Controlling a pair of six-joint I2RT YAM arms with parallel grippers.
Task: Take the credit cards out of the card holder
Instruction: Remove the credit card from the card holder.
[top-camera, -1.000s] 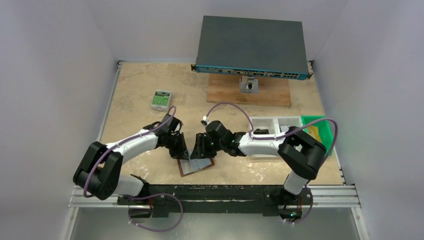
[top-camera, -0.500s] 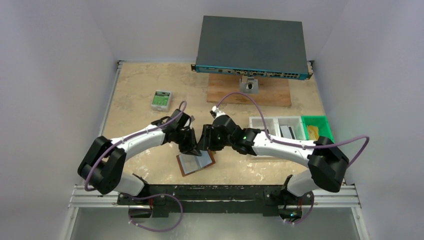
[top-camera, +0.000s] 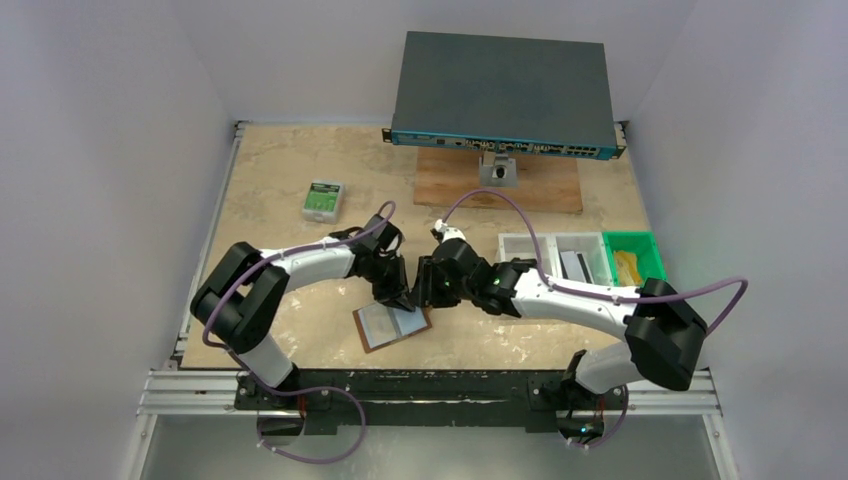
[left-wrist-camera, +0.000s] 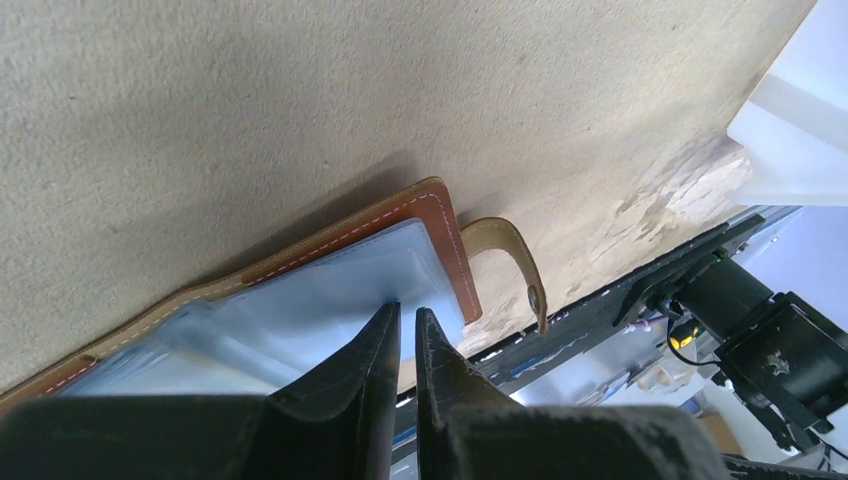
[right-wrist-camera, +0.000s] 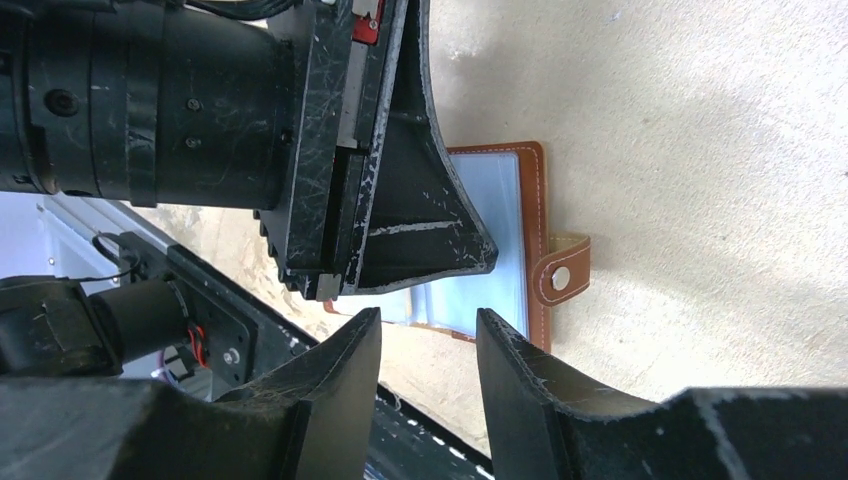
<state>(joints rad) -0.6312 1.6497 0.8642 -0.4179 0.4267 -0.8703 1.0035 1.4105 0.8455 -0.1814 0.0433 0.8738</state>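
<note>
Brown leather card holder (top-camera: 388, 326) lies open on the desk (top-camera: 290, 175), near-centre, long axis left-right, just nearward of both arms. Left end effector (left-wrist-camera: 403, 320), pressed almost together, is closest, over its pockets; right end effector (right-wrist-camera: 425, 330) hangs spread alongside.

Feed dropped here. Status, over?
Left claw shut, tips over the open brown leather card holder. Right claw open, empty, close beside. No cards seen out.

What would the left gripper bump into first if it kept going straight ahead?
Most likely the card holder. The left gripper aims its nearly closed tips at the holder's pale blue inner pocket, with nothing visible in between. How close they are is hard to judge.
</note>
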